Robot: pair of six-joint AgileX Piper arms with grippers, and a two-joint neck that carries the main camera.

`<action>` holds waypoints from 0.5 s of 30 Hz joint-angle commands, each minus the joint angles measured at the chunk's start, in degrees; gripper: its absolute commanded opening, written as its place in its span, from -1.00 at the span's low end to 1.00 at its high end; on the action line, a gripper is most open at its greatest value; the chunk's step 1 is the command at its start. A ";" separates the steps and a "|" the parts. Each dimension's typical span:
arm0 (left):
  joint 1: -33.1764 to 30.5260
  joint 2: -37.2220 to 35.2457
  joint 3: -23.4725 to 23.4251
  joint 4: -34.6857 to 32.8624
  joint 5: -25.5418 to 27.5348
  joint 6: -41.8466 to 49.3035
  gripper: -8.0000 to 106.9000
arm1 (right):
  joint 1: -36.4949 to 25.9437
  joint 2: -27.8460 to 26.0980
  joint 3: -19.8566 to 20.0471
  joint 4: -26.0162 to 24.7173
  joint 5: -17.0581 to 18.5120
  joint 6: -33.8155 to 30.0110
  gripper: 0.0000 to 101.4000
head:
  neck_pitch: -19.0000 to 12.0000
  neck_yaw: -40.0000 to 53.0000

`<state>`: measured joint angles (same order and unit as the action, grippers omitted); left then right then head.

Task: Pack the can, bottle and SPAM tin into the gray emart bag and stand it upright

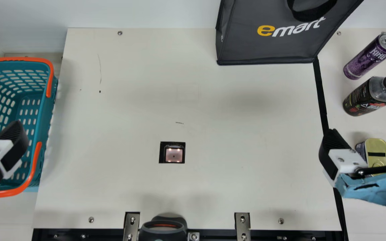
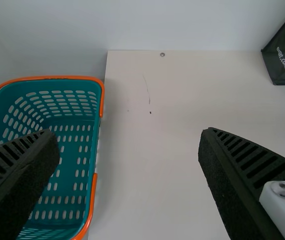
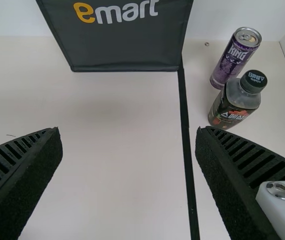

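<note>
The right pincer [image 1: 365, 136], released, partly overlaps the SPAM tin [image 1: 378, 147] in the main view; bottle [image 1: 370, 95] and can [image 1: 370, 57] stand beyond its fingertips. The left pincer [image 1: 13, 139] is likewise released.

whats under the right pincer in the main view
The SPAM tin shows there, its gold lid partly visible past the right pincer. The pincer's linkage crosses the lid and covers its near end, so whatever lies beneath those parts can't be seen.

purple can [image 1: 371, 57], gray bag [image 1: 275, 43], gold-topped tin [image 1: 376, 146], teal basket [image 1: 44, 120]
</note>
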<state>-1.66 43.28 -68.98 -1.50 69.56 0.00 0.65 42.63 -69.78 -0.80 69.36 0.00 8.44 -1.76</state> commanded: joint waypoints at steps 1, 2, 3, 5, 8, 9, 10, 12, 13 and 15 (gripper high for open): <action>0.00 0.00 0.00 0.00 0.00 0.00 0.71 | 0.00 0.00 0.00 0.00 0.00 0.00 0.87 | -1.85 -1.16; 0.00 0.00 0.00 0.00 0.00 0.00 0.71 | 0.00 0.00 0.00 0.00 0.00 0.00 0.87 | -4.20 -3.50; 0.00 0.00 0.00 0.00 0.00 0.00 0.71 | 0.00 0.00 0.00 0.00 0.00 0.00 0.87 | -5.54 -4.85; 0.00 0.00 0.00 0.00 0.00 0.00 0.71 | 0.00 0.00 0.00 0.00 0.00 0.00 0.87 | -8.21 -7.52; 0.00 0.00 0.00 0.00 0.00 0.00 0.71 | 0.00 0.00 0.00 0.00 0.00 0.00 0.87 | -12.21 -11.52; 0.00 0.00 0.00 0.00 0.00 0.00 0.71 | 0.00 0.00 0.00 0.00 0.00 0.00 0.87 | -13.56 -12.86; 0.00 0.00 0.00 0.00 0.00 0.00 0.71 | 0.00 0.00 0.00 0.00 0.00 0.00 0.87 | -14.89 -14.19; 0.00 0.00 0.00 0.00 0.00 0.00 0.71 | 0.00 0.00 0.00 0.00 0.00 0.00 0.87 | -17.56 -16.87; 0.00 0.00 0.00 0.00 0.00 0.00 0.71 | 0.00 0.00 0.00 0.00 0.00 0.00 0.87 | -18.44 -18.20; 0.00 0.00 0.00 0.00 0.00 0.00 0.71 | 0.00 0.00 0.00 0.00 0.00 0.00 0.87 | -18.44 -18.24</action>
<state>-1.66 43.28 -68.98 -1.50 69.56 0.00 0.65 42.63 -69.78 -0.80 69.36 0.00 -7.65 -18.46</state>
